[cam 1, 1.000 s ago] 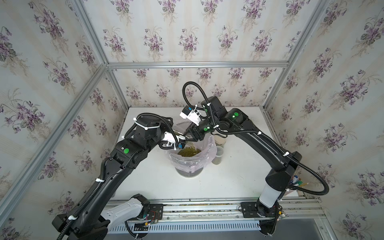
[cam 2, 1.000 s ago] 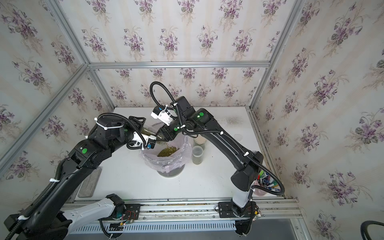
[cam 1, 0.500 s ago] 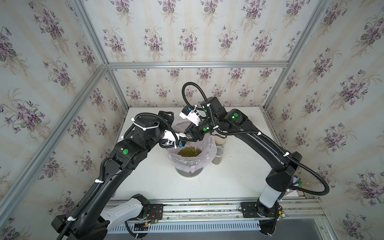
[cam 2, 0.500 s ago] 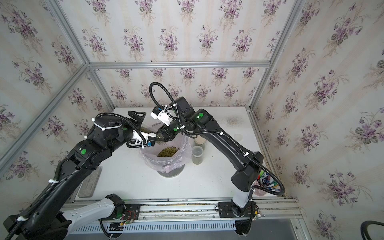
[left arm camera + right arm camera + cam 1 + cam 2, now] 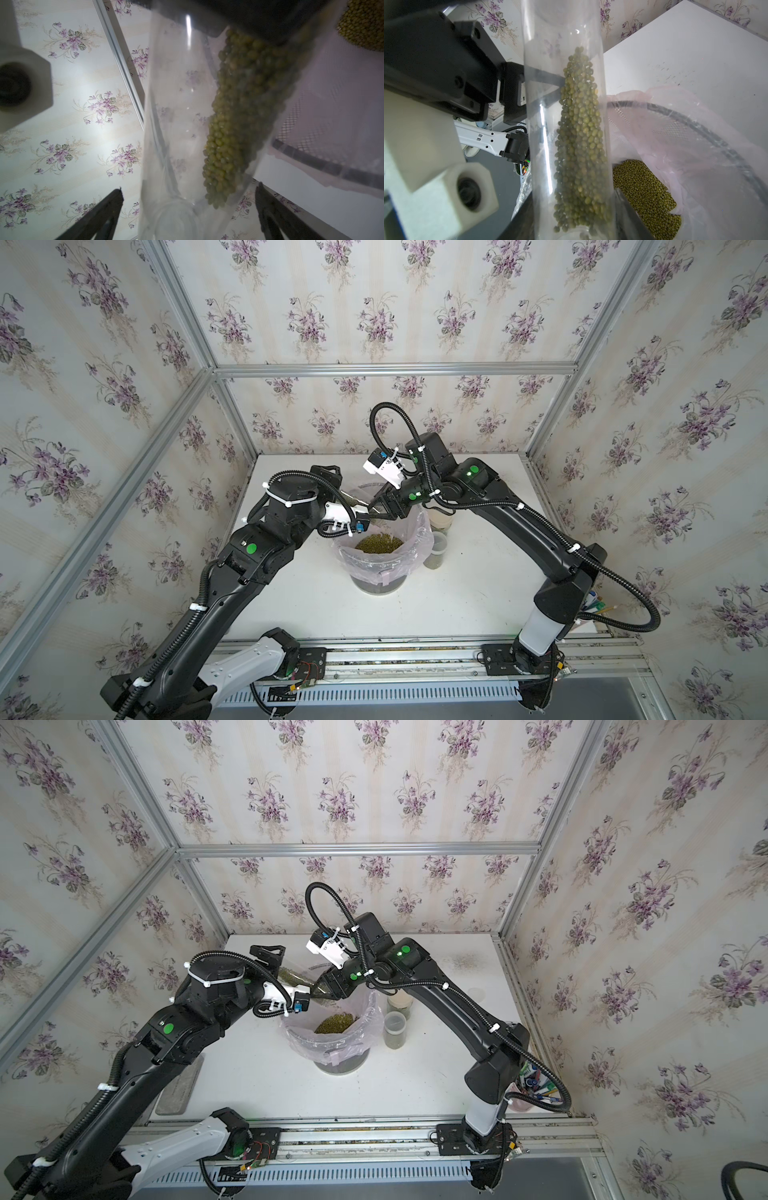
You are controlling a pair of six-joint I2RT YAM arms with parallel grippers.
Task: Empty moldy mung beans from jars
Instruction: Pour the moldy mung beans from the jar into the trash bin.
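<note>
**Item 1. Left pincer** (image 5: pixel 189 187): fingers spread wide, standing either side of the raised end of the tall jar and touching nothing that shows. Hazard: a sideways drift would knock that end and twist the jar in its only grip.

**Item 2. Tall jar** (image 5: pixel 564 104): clear cylinder, held aslant over the bin's rim at about 11 o'clock in both top views, lower end toward the bin. The mouth is hidden, so I cannot tell whether it is open or capped. Hazard: the wall is smooth and held at one end only, so it may slide or swivel.

**Item 3. Mung beans** (image 5: pixel 581 135): a strip along the jar's lower wall, thicker toward the low end. Hazard: if damp and clumped, they may hang back and then drop in a rush.

**Item 4. Right pincer** (image 5: pixel 574 220): pinching the tall jar near its low end, as its sole support.

**Item 5. Bin** (image 5: pixel 376 589): mesh, with a pink liner (image 5: pixel 415 537), mid-worktop (image 5: pixel 457 605). A heap (image 5: pixel 378 542) of beans lies inside. Hazard: the pour line sits close to the rim, so beans may skip onto the worktop. The loose liner may also fold inward or snag.

**Item 6. Tan-topped jar** (image 5: pixel 440 521) **and smaller clear jar** (image 5: pixel 435 549): just beside the bin at 2 to 3 o'clock, below the right arm. Hazard: a low swing of that arm could topple them.
</note>
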